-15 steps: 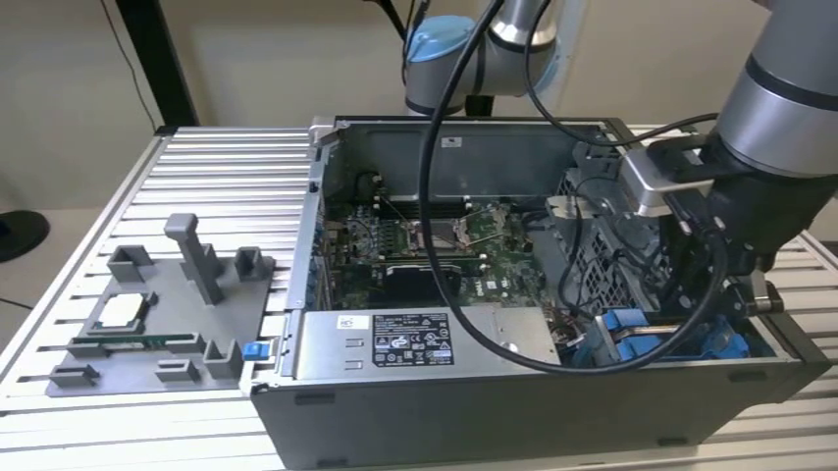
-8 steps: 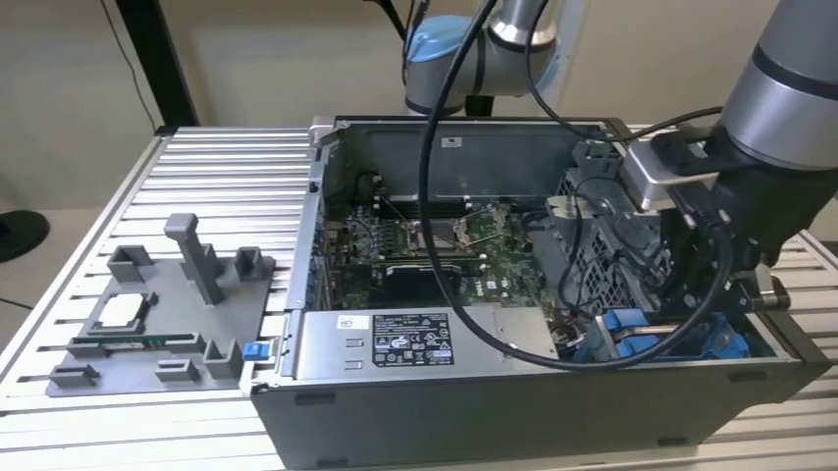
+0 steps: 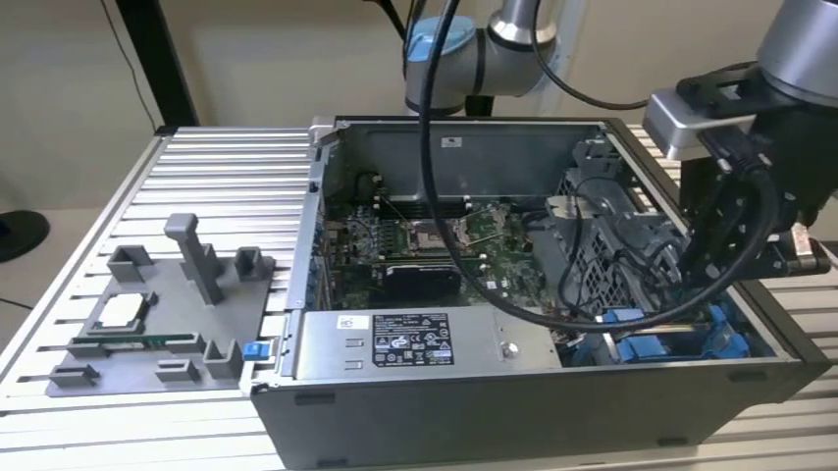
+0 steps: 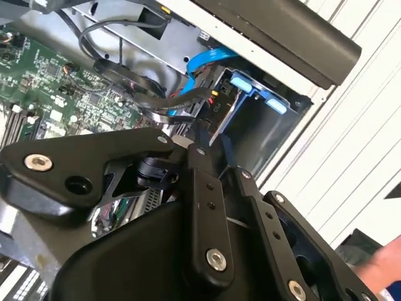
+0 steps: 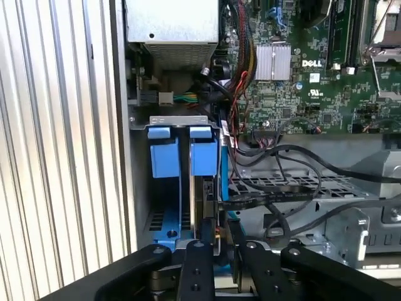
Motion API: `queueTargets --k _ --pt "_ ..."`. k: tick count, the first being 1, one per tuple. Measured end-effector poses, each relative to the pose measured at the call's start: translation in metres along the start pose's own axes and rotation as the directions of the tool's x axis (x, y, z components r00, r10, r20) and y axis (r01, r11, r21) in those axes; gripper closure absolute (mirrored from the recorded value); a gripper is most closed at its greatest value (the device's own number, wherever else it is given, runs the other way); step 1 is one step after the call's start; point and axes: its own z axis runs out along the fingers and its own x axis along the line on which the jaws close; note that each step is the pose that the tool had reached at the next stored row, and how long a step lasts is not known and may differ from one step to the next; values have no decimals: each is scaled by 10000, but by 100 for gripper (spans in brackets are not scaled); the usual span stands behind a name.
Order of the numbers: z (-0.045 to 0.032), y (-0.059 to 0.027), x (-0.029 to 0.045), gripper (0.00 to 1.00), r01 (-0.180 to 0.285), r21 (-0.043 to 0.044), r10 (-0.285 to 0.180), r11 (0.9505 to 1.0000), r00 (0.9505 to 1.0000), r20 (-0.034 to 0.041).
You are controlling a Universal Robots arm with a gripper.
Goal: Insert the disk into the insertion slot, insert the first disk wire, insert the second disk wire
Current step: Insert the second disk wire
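In the first wrist view the gripper [image 5: 216,241] reaches into the insertion slot [image 5: 182,157], its fingers [image 5: 195,263] narrowed on the disk [image 5: 205,204], which stands on edge between the blue rails; black cables [image 5: 282,188] loop beside it over the grey drive cage [image 5: 351,226]

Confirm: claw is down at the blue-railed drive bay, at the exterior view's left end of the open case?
Wrong end. The claw is down at the blue-railed drive bay, but that is at the exterior view's right end of the open case, not the left. The exterior view shows it.
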Motion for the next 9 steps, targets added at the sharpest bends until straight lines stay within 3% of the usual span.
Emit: queueTargets --k 2,9 --pt "-50 -5 -3 0 -1 0 1 10000 10000 -3" --pt "-53 -6 -4 0 0 0 0 10000 10000 -5"
